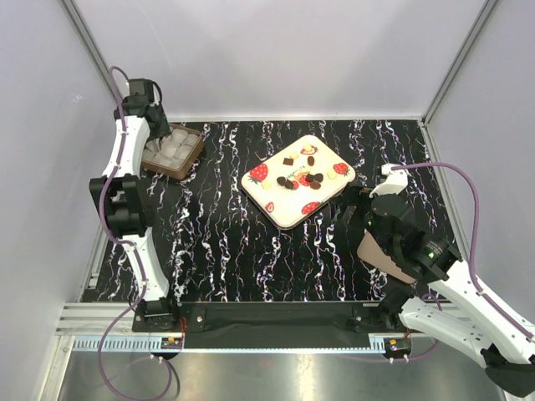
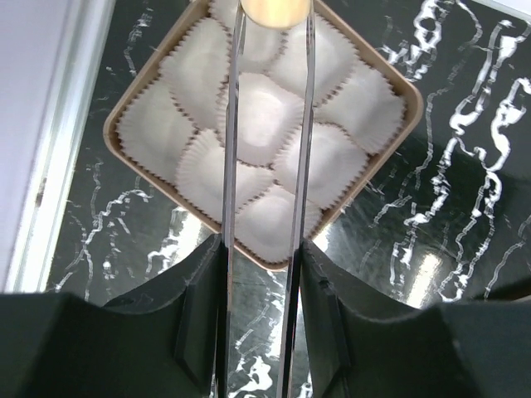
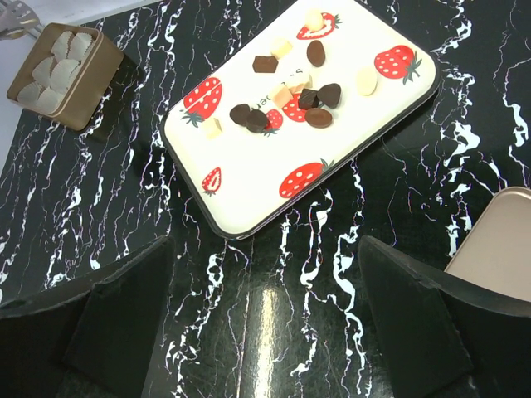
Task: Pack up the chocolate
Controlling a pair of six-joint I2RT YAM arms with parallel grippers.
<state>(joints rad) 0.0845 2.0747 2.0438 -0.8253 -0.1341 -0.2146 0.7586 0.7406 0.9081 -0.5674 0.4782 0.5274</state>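
Several small chocolates (image 1: 305,177), dark brown, tan and cream, lie scattered on a white strawberry-print tray (image 1: 284,213) in mid table; the right wrist view shows the same chocolates (image 3: 286,95) and tray (image 3: 249,191). My left gripper (image 2: 259,249) holds thin metal tongs (image 2: 231,166). Their tips pinch a cream chocolate (image 2: 276,10) over the far side of the brown box (image 2: 124,108) of white paper cups. From above, this gripper (image 1: 157,121) hangs at the box (image 1: 188,167), back left. My right gripper (image 3: 264,249) is open and holds nothing, just off the tray's right corner.
A tan flat lid (image 1: 380,255) lies under my right arm, right of the tray; its corner (image 3: 498,249) shows at the right edge of the right wrist view. The box (image 3: 58,75) stands near the left wall. Grey walls close in the table's sides and back.
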